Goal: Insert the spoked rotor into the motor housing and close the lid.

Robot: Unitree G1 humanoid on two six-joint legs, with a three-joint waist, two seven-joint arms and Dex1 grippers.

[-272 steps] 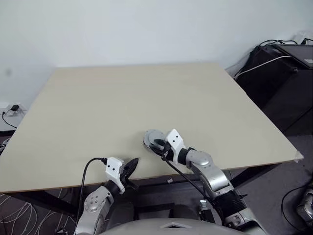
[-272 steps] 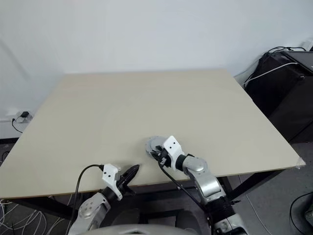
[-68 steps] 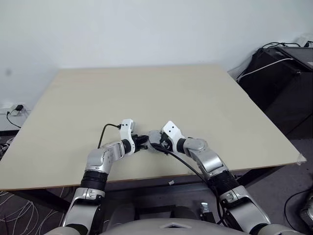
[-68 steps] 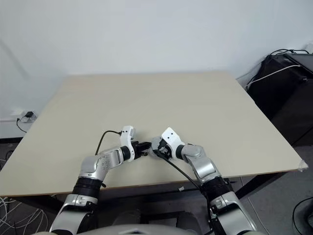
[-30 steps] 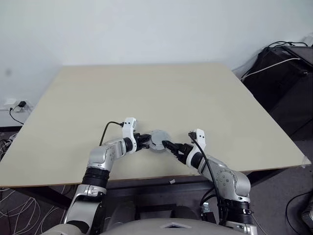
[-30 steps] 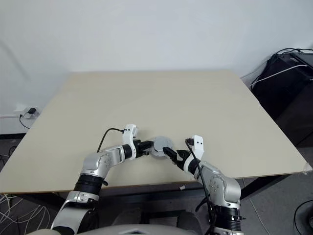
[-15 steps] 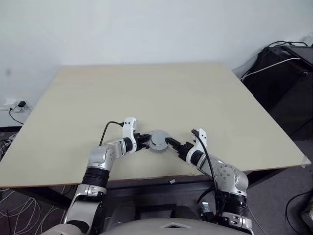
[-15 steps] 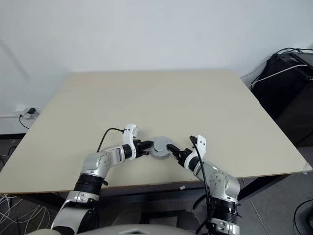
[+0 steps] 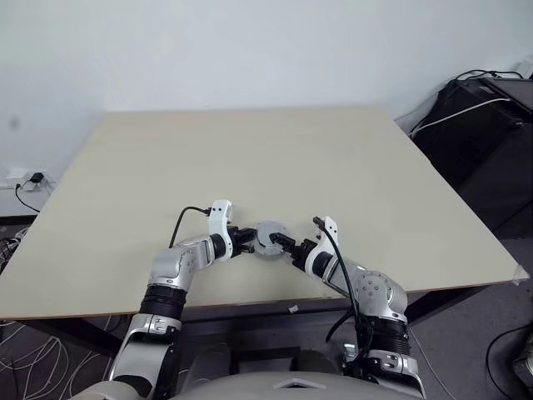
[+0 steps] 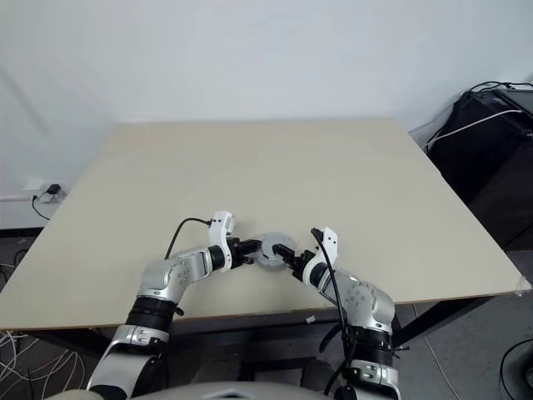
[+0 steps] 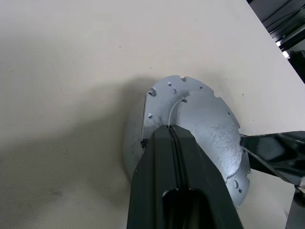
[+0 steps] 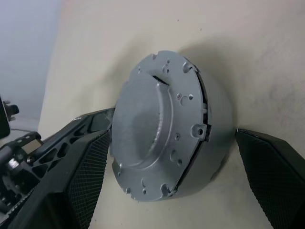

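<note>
The lid (image 12: 152,124), a grey metal disc with a raised hub, lies on a round grey body, the motor housing (image 12: 212,143), near the table's front edge (image 9: 268,237). A dark slit shows between the two. The spoked rotor is hidden. My left gripper (image 9: 248,239) is shut, and its joined fingertips (image 11: 170,129) rest on the lid's top from the left. My right gripper (image 9: 284,245) is open and comes in from the right. Its fingers (image 12: 76,181) stand on either side of the assembly, apart from its wall.
The beige table (image 9: 250,150) stretches wide behind the motor. Its front edge lies just below my arms. Dark equipment with cables (image 9: 483,117) stands off the table's right side. A wall socket (image 9: 29,179) sits low at the left.
My right gripper has moved in toward the motor from the right and rolled, so its open fingers now flank the assembly. The left gripper has also moved in toward the motor, and the lid stayed still.
</note>
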